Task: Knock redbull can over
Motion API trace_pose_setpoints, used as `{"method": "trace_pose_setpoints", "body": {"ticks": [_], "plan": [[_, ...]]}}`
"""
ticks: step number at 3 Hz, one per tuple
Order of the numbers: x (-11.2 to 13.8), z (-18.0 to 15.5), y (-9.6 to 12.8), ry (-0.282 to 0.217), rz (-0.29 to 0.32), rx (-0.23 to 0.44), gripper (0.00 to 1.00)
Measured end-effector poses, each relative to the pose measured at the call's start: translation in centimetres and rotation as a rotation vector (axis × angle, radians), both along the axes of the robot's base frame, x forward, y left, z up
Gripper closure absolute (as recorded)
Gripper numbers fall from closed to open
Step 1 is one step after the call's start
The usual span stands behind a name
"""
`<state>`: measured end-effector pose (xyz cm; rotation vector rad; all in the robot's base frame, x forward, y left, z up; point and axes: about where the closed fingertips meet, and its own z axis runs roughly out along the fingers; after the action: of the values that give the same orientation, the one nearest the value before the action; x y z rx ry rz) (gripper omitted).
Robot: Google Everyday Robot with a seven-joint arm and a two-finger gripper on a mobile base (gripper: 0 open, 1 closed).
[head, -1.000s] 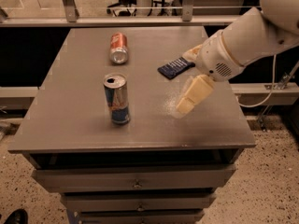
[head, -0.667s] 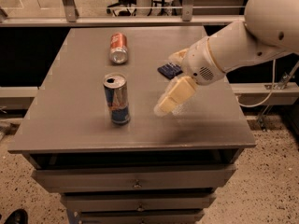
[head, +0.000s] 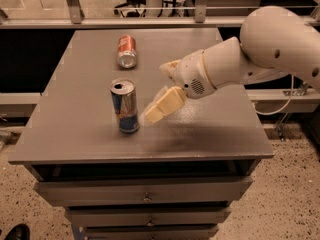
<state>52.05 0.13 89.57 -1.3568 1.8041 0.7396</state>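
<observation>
On the flat grey tabletop (head: 75, 129) the tall slim blue-and-silver redbull can (head: 125, 106) stands upright left of centre, with a shorter red-orange soda can (head: 126, 50) lying on its side well behind it. Just right of it hangs our cream two-finger gripper (head: 156, 93), its fingers (head: 162, 105) spread and holding nothing, the lower one almost at the can. We judge a firm leftward sweep, struck high on the can, should tip it rather than slide it.

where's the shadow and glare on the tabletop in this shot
Camera view: a soft shadow lies on the table below the gripper, which hovers just right of the upright redbull can; a pale sheen shows on the tabletop right of the gripper.
</observation>
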Motion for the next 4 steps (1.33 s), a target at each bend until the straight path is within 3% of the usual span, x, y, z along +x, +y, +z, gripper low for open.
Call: {"method": "trace_pose_setpoints", "body": {"ticks": [1, 2, 4], "plan": [[-0.4, 0.0, 2.2, 0.008, 0.005, 0.058, 0.00], [0.3, 0.2, 4.5, -0.017, -0.027, 0.119, 0.00], [3.4, 0.9, 5.8, -0.079, -0.112, 0.173, 0.00]]}}
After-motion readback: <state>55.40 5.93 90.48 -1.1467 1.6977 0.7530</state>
